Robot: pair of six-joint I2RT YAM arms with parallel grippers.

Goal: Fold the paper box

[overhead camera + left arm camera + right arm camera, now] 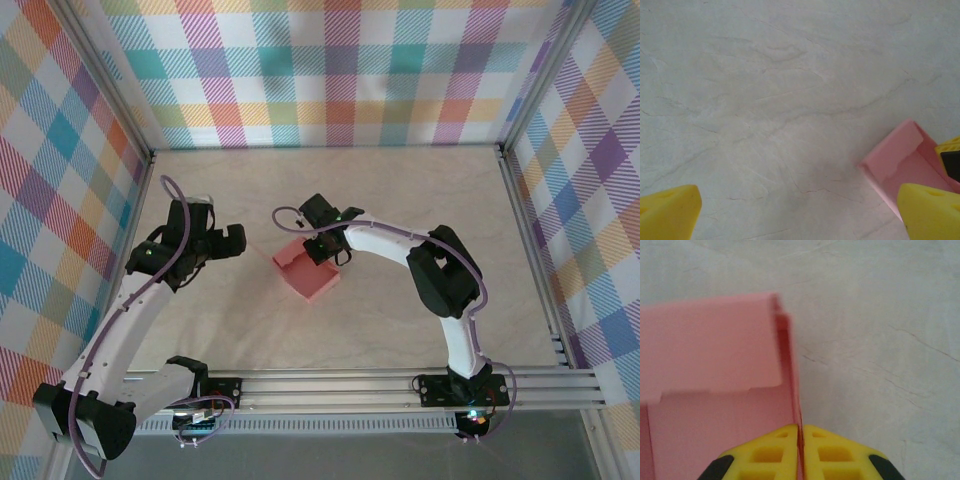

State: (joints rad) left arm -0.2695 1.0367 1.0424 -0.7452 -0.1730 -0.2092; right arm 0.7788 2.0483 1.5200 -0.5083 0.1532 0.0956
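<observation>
paper box [307, 270]: thin salmon-pink card, matt, smooth, clean-cut edges
table top [420, 200]: pale, matt, fine faint veining like stone or bleached wood
right gripper [801, 452]: yellow tips, matt plastic look, moulded square recesses
left gripper [800, 212]: matt yellow tips
arm shells [385, 243]: smooth white plastic, slight gloss; black joints
front rail [340, 385]: bare silvery metal, grooved, satin
walls [330, 70]: matt plaid print; cloth or paper unclear

Probably a lab rig, plaid walls [330, 70], aluminium rail [400, 385]

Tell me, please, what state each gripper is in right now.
Left gripper: open, holding nothing.
Right gripper: shut on a wall of the paper box.
</observation>
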